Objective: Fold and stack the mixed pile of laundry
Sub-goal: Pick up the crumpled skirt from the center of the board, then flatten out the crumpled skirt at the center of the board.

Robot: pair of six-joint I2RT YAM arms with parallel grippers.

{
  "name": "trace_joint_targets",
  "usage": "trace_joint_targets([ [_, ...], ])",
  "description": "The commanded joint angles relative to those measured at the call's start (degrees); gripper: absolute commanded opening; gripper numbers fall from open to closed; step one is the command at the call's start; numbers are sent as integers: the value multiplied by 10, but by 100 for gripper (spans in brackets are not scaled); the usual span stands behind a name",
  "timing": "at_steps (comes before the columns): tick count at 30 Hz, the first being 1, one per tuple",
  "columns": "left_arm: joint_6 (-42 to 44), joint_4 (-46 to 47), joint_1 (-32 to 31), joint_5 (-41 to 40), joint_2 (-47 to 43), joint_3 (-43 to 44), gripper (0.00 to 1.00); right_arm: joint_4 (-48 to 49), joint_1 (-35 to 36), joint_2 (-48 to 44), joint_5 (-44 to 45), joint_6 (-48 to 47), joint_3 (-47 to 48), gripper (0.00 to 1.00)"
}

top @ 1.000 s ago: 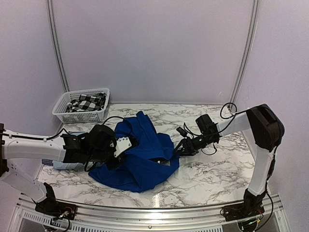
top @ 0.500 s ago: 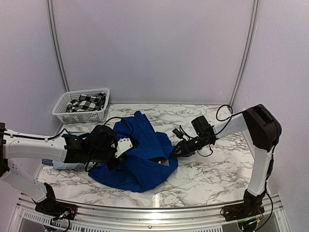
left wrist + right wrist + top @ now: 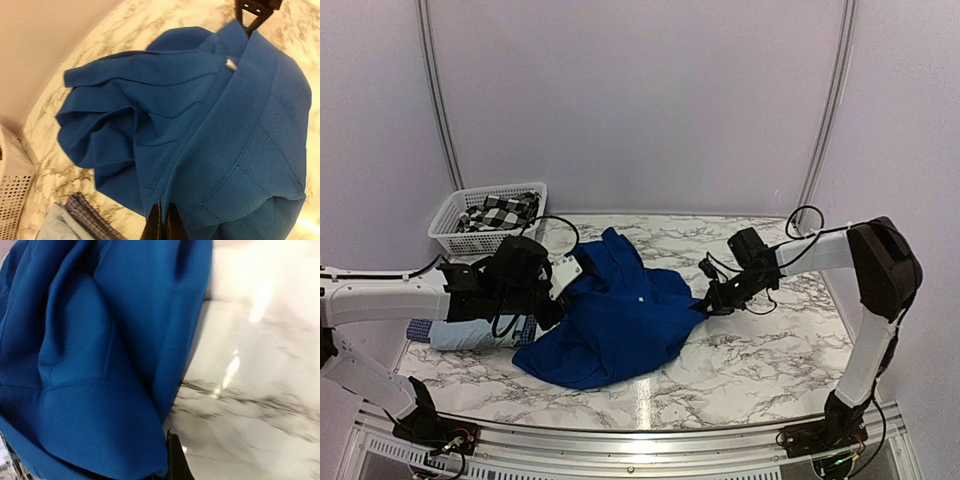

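Royal-blue shirt [image 3: 620, 325] reads soft, light, floppy: left gripper [image 3: 163, 216] and right gripper [image 3: 705, 303] each pinched shut on an edge, so hold hems, not mid-panel.

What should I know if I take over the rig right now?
Left gripper: shut on the royal-blue shirt, left side.
Right gripper: shut on its right edge.
The shirt lies crumpled on the table between them, unfolded.
Pale blue T-shirt and small-checked navy cloth lie at far left; whether folded, cannot tell.
Check flannel sits in the white basket.
To do: fold shirt and flannel, then stack.
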Motion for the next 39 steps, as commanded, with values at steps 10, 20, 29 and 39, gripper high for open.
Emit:
trace_joint_targets([
  [10,47,-10,55,-46,21,340,0,-279,-144,-129,169,36,448,0],
  [20,-2,-40,50,125,-21,407,0,-354,-118,-183,175,47,562,0],
  [29,-39,-47,75,-71,129,497,0,-303,-142,-48,168,53,655,0],
  [39,-72,-8,140,45,319,810,0,-111,-158,66,42,165,820,0],
])
